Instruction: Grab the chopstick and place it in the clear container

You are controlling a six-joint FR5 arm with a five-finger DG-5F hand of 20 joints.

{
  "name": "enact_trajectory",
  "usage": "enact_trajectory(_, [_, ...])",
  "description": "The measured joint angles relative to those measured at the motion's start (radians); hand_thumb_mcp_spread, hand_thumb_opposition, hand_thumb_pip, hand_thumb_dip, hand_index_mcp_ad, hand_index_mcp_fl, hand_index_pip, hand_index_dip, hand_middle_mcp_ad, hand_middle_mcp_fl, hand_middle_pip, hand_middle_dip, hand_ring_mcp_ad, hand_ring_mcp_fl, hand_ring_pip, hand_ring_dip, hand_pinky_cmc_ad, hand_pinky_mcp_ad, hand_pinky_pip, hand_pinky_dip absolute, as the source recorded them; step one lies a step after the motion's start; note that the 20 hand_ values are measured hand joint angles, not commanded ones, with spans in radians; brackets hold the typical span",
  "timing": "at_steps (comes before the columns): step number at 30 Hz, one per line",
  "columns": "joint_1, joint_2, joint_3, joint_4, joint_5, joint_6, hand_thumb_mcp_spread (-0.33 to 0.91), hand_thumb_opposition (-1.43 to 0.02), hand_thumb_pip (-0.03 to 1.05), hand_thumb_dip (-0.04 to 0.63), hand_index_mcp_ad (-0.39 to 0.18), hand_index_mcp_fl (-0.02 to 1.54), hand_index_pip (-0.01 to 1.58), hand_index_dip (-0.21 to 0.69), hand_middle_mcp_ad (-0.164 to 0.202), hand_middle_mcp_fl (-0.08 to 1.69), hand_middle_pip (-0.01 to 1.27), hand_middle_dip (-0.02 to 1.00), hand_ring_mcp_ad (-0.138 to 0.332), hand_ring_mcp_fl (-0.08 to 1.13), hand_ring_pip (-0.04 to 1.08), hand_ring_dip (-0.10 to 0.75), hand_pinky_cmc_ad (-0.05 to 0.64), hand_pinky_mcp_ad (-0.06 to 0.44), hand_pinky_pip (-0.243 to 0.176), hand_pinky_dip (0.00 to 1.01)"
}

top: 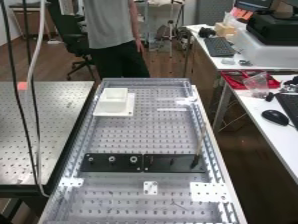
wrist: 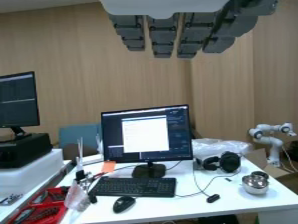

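A thin light-brown chopstick (top: 201, 140) stands nearly upright, leaning slightly, its lower end at a dark holder near the right end of the black plate. Farther up the bench on the left sits a small square container (top: 115, 98), whitish, on a white base plate. My hand (wrist: 163, 36) hangs in the wrist view with its fingers straight and side by side, nothing between them. Behind the fingers are a wall and a desk, with neither chopstick nor container near them.
The black plate (top: 114, 162) with several round fittings crosses the perforated bench (top: 146, 135), which has raised side rails. White brackets (top: 209, 191) lie nearer the front. A desk (wrist: 199, 199) holds a monitor (wrist: 148, 135), keyboard, mouse and metal pot.
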Motion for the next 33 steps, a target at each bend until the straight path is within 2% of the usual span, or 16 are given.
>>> enact_trajectory(2, [-0.001, 0.000, -0.001, 0.002, 0.007, 0.000, 0.00, 0.00, 0.02, 0.016, 0.021, -0.01, 0.01, 0.016, 0.075, 0.01, 0.01, 0.04, 0.068, 0.02, 0.01, 0.019, -0.021, 0.056, 0.016, 0.01])
enact_trajectory(5, [-0.002, 0.001, -0.004, 0.006, 0.005, 0.003, 0.00, -0.02, 0.02, 0.012, 0.026, -0.01, 0.01, 0.019, 0.059, 0.01, 0.02, 0.04, 0.052, 0.02, 0.02, 0.019, -0.035, 0.035, 0.019, 0.02])
enact_trajectory(6, [-0.002, 0.001, -0.005, 0.007, 0.004, 0.003, 0.03, -0.09, 0.05, 0.010, 0.037, -0.01, 0.01, 0.016, 0.059, 0.00, 0.02, 0.04, 0.052, 0.02, 0.02, 0.019, -0.028, 0.038, 0.019, 0.02])
enact_trajectory(7, [-0.003, 0.000, -0.006, 0.008, 0.004, 0.004, 0.05, -0.19, 0.12, 0.014, 0.054, -0.01, 0.02, 0.019, 0.059, 0.01, 0.05, 0.05, 0.063, 0.02, 0.02, 0.019, -0.019, 0.056, 0.012, 0.04])
enact_trajectory(9, [-0.003, 0.000, -0.006, 0.009, 0.004, 0.006, 0.09, -0.34, 0.18, 0.016, 0.061, -0.01, 0.03, 0.019, 0.063, 0.01, 0.09, 0.05, 0.120, 0.02, 0.05, 0.019, 0.010, 0.082, 0.002, 0.06])
enact_trajectory(10, [-0.004, -0.001, -0.006, 0.010, 0.003, 0.007, 0.10, -0.42, 0.18, 0.012, 0.065, -0.01, 0.04, 0.012, 0.075, 0.01, 0.10, 0.04, 0.162, 0.02, 0.06, 0.019, 0.052, 0.113, -0.012, 0.09])
enact_trajectory(12, [-0.005, -0.003, -0.006, 0.011, -0.003, 0.008, 0.09, -0.52, 0.18, 0.012, 0.075, 0.00, 0.05, 0.010, 0.075, 0.01, 0.10, 0.04, 0.187, 0.02, 0.08, 0.019, 0.112, 0.148, -0.044, 0.13])
enact_trajectory(13, [-0.005, -0.005, -0.007, 0.012, -0.005, 0.009, 0.10, -0.58, 0.18, 0.012, 0.080, 0.02, 0.06, 0.010, 0.089, 0.01, 0.11, 0.04, 0.201, 0.02, 0.07, 0.016, 0.150, 0.166, -0.061, 0.14])
enact_trajectory(16, [-0.007, -0.010, -0.009, 0.018, -0.003, 0.014, 0.10, -0.70, 0.20, 0.012, 0.122, 0.02, 0.07, 0.010, 0.126, 0.01, 0.13, 0.04, 0.251, 0.05, 0.07, 0.019, 0.166, 0.215, -0.063, 0.17])
enact_trajectory(17, [-0.008, -0.012, -0.011, 0.022, -0.003, 0.014, 0.10, -0.71, 0.21, 0.016, 0.126, 0.02, 0.07, 0.010, 0.138, 0.01, 0.14, 0.04, 0.248, 0.05, 0.09, 0.019, 0.176, 0.215, -0.061, 0.17])
enact_trajectory(18, [-0.008, -0.013, -0.013, 0.026, -0.002, 0.014, 0.10, -0.73, 0.21, 0.012, 0.134, 0.02, 0.07, 0.010, 0.140, 0.01, 0.14, 0.04, 0.265, 0.06, 0.09, 0.019, 0.178, 0.230, -0.075, 0.18])
enact_trajectory(22, [-0.011, -0.023, -0.023, 0.041, 0.001, 0.019, 0.09, -0.76, 0.21, 0.012, 0.138, 0.02, 0.07, 0.010, 0.143, 0.01, 0.14, 0.04, 0.265, 0.07, 0.09, 0.019, 0.232, 0.230, -0.093, 0.20])
enact_trajectory(23, [-0.013, -0.028, -0.027, 0.046, 0.001, 0.025, 0.10, -0.77, 0.22, 0.014, 0.140, 0.02, 0.07, 0.010, 0.155, 0.01, 0.14, 0.04, 0.265, 0.07, 0.09, 0.019, 0.230, 0.246, -0.094, 0.20])
enact_trajectory(26, [-0.019, -0.038, -0.037, 0.060, 0.002, 0.038, 0.09, -0.79, 0.22, 0.005, 0.155, 0.04, 0.09, 0.010, 0.164, 0.00, 0.15, 0.04, 0.278, 0.07, 0.09, 0.019, 0.227, 0.248, -0.096, 0.21])
enact_trajectory(28, [-0.021, -0.045, -0.045, 0.070, 0.004, 0.042, 0.09, -0.79, 0.23, 0.005, 0.155, 0.04, 0.09, 0.010, 0.166, 0.00, 0.15, 0.04, 0.281, 0.08, 0.09, 0.019, 0.250, 0.244, -0.106, 0.21])
enact_trajectory(33, [-0.030, -0.071, -0.064, 0.093, 0.005, 0.080, 0.09, -0.80, 0.23, 0.007, 0.152, 0.04, 0.09, 0.010, 0.173, 0.01, 0.15, 0.04, 0.281, 0.08, 0.10, 0.016, 0.248, 0.262, -0.105, 0.22])
